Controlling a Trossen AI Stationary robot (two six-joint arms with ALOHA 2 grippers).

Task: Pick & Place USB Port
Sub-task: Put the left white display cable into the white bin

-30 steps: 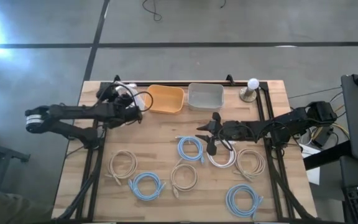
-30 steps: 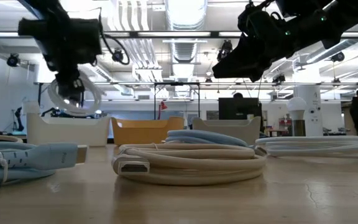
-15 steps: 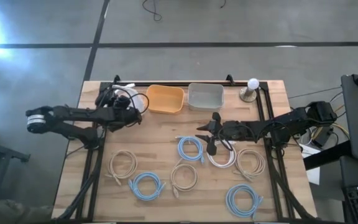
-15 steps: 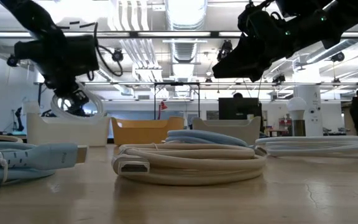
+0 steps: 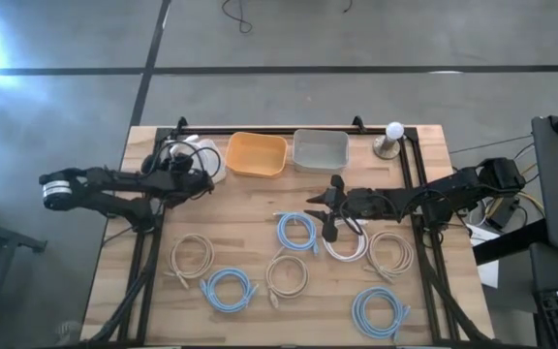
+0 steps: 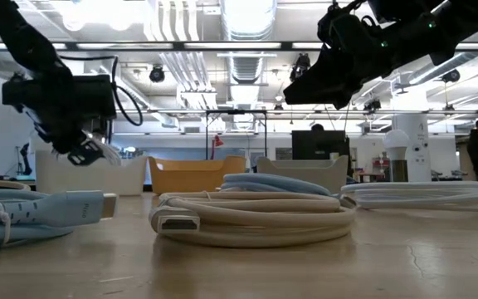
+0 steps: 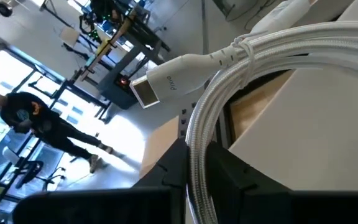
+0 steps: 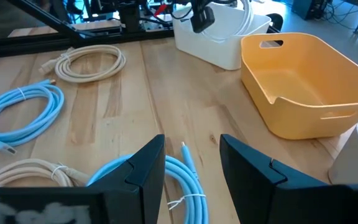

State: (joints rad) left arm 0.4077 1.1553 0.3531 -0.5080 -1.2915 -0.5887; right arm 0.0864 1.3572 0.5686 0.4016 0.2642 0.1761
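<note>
Left wrist view: left end effector (image 5: 198,175) grips coiled white braided USB cable (image 7: 272,53) over white bin (image 5: 184,153); release next. Right end effector (image 5: 329,207) hovers wide.

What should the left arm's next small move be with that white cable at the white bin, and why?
Probably finish opening the left gripper and lift clear. In the high view the white cable coil is still held above the white bin, and the left wrist view shows its strands draped over the bin wall but still running between the fingers. The right gripper waits open over the blue coil.
</note>
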